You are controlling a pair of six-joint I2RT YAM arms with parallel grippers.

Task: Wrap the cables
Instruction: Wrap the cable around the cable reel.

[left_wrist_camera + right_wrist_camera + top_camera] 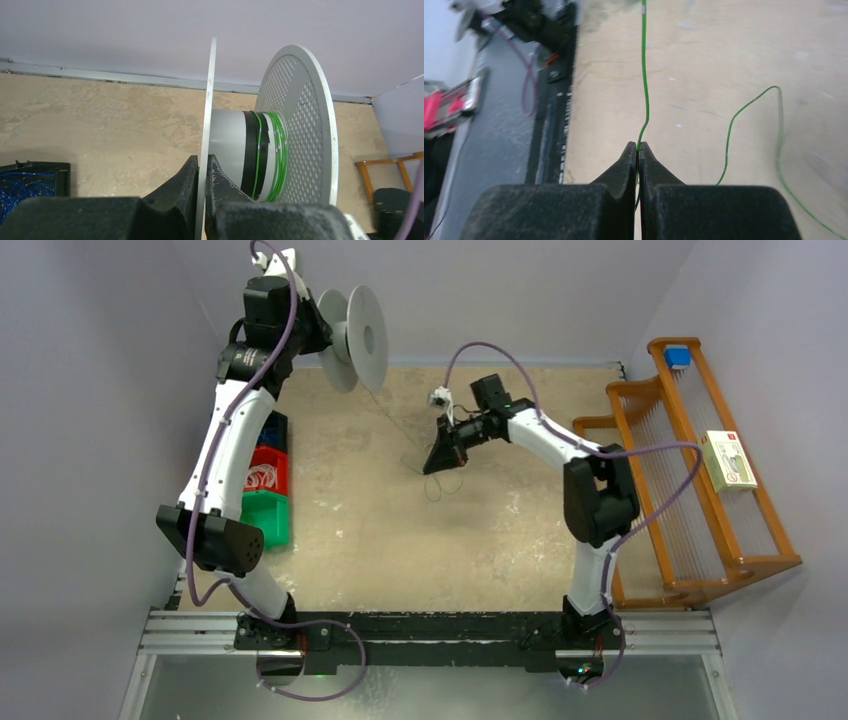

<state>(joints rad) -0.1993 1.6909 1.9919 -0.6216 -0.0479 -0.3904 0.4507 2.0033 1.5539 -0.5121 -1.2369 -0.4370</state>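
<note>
R gripper (638, 149) is pinching the thin green cable (644, 90), jaws pressed together on it. Slack's trailing loose over the table (724, 45). It's looking light, floppy, prob. slippery, so I'd grip it close to the taut stretch w/ gentle tension. A few turns are sitting on the spool (295, 130). L gripper (201, 162) is clamping its near flange. L arm (232, 430) is reaching up high at the back; R arm (540, 435) is stretching low, mid-table.

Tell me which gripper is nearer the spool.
Left. The left gripper clamps the spool by one flange; the right gripper holds the green cable over the table, away from the spool.
</note>
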